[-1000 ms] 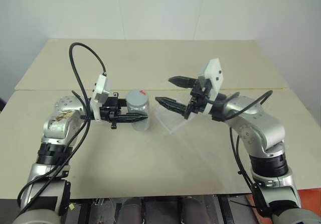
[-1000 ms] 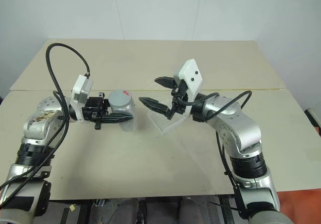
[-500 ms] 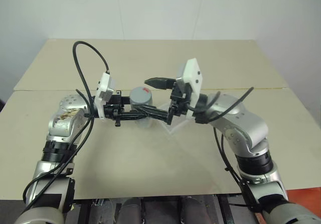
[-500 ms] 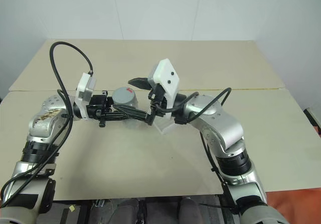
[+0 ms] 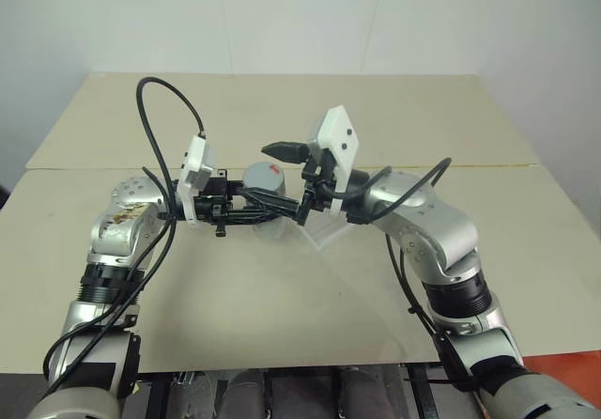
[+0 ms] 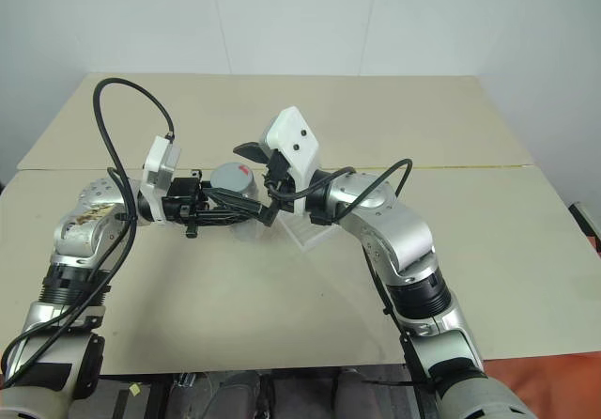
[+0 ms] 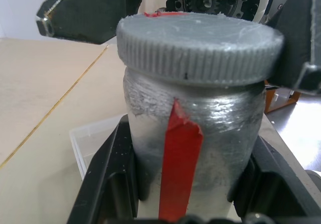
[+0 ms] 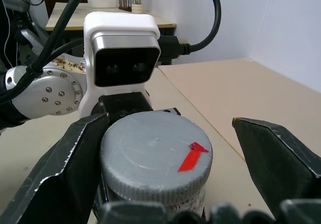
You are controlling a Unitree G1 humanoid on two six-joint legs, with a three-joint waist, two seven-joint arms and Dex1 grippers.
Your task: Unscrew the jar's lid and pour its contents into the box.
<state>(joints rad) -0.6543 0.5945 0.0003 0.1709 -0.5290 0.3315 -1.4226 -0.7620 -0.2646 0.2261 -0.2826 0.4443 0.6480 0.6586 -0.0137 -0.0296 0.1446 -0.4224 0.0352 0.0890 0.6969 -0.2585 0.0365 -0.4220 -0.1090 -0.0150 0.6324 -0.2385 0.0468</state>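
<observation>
Both fingers of right hand (image 8: 165, 184) now straddling lid (image 8: 155, 156) (previously apart)

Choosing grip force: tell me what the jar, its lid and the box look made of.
The jar: clear see-through body, plastic or glass, I cannot tell which; rough streaky surface, a red tape strip down it.
The lid: matte grey, probably plastic; a ribbed edge, fine scratches on top, a red mark.
The box: clear thin plastic; the table shows through its walls.
</observation>
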